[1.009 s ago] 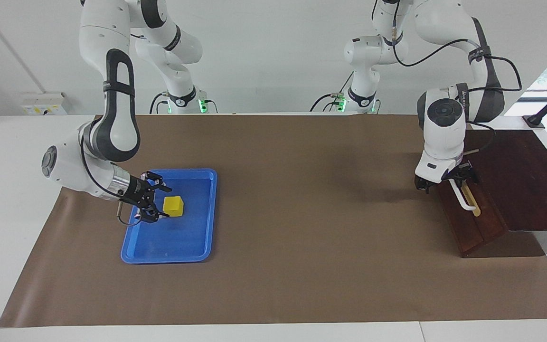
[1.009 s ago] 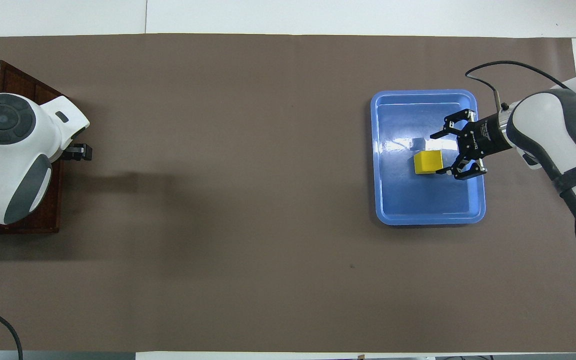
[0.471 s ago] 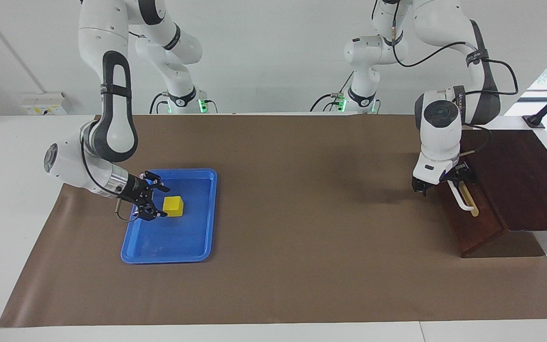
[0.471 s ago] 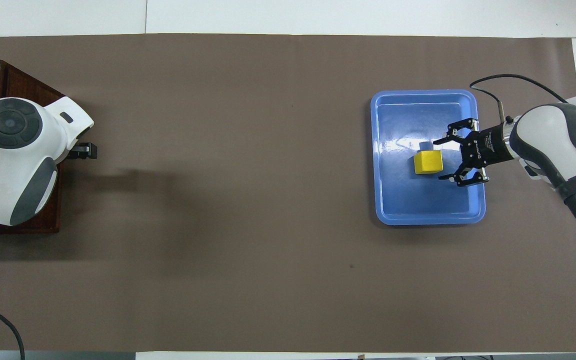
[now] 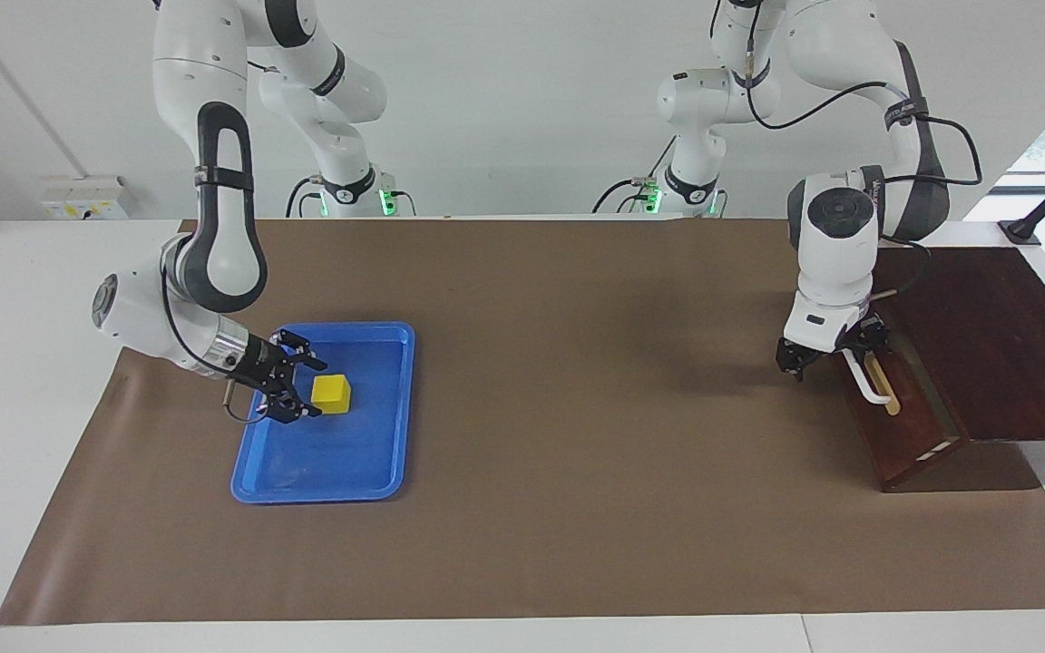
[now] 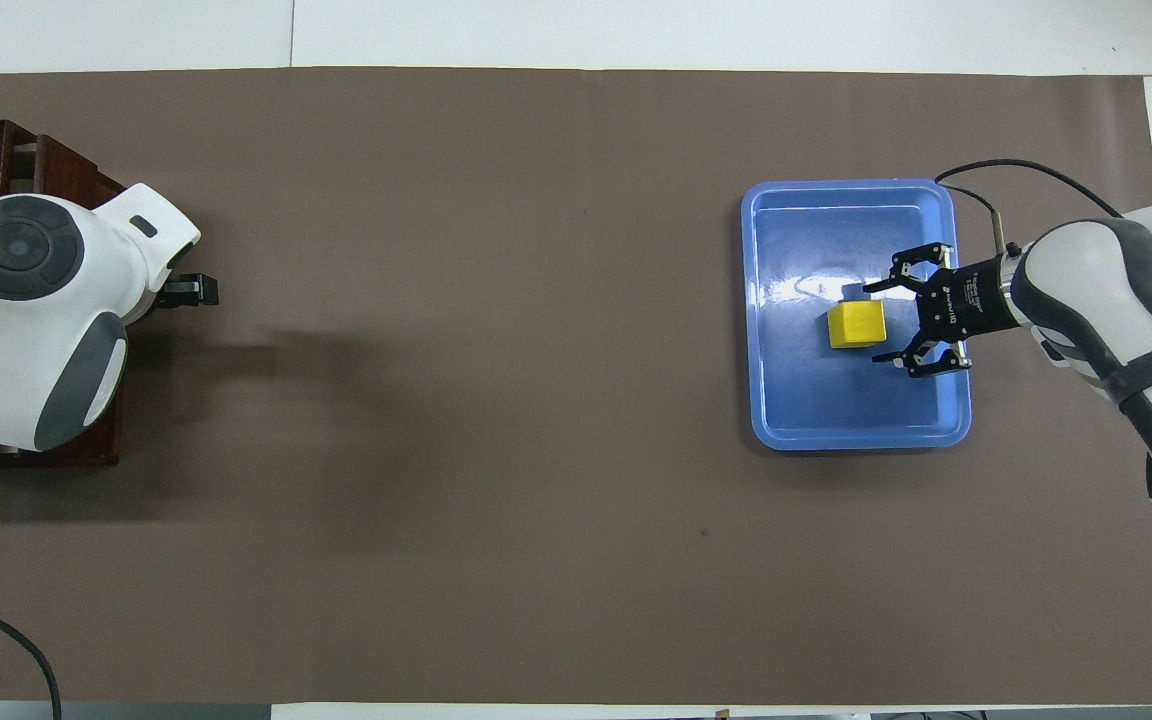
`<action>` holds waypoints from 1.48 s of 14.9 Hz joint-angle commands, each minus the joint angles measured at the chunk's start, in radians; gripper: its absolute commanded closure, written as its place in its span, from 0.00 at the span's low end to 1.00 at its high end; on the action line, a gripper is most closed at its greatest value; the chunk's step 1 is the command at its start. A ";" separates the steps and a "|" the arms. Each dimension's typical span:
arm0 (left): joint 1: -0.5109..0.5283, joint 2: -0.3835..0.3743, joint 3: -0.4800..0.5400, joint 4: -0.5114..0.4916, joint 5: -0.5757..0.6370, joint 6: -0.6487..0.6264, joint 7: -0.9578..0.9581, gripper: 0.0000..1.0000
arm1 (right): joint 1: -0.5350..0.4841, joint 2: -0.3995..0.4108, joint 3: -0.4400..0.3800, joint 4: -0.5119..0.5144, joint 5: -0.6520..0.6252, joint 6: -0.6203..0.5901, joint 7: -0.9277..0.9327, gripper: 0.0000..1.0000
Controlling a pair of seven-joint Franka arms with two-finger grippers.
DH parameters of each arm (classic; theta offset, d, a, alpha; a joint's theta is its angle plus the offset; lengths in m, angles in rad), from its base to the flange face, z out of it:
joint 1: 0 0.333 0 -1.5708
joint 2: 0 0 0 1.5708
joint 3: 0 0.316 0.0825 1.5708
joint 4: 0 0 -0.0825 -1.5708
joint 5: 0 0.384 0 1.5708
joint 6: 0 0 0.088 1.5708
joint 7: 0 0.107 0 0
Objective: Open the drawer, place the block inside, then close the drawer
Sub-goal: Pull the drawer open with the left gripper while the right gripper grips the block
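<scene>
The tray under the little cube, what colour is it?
The tray is bright blue; the overhead view shows it best.

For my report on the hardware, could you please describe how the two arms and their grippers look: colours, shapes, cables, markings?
Both arms are glossy white with rounded links, dark grey bands at the joints and round grey end caps. Black cables run along them. The right gripper is black and skeletal, on a silver wrist ring. The left gripper has a white body with dark fingers. Green lights glow at both bases.

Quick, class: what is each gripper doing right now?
Left gripper: at the drawer handle; fingers cannot be told.
Right gripper: open beside the block in the blue tray.
</scene>
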 commanded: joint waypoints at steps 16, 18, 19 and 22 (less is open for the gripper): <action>-0.187 0.022 -0.004 0.101 -0.282 -0.083 -0.035 0.00 | 0.004 -0.015 0.009 -0.114 0.095 0.130 -0.105 0.10; -0.193 0.022 -0.005 0.110 -0.309 -0.084 -0.035 0.00 | 0.004 -0.015 0.009 -0.114 0.095 0.132 -0.105 0.10; -0.202 0.023 -0.004 0.116 -0.320 -0.084 -0.044 0.00 | 0.004 -0.015 0.009 -0.114 0.095 0.132 -0.106 0.10; -0.207 0.025 -0.004 0.128 -0.328 -0.084 -0.050 0.00 | 0.002 -0.015 0.009 -0.114 0.095 0.138 -0.122 0.12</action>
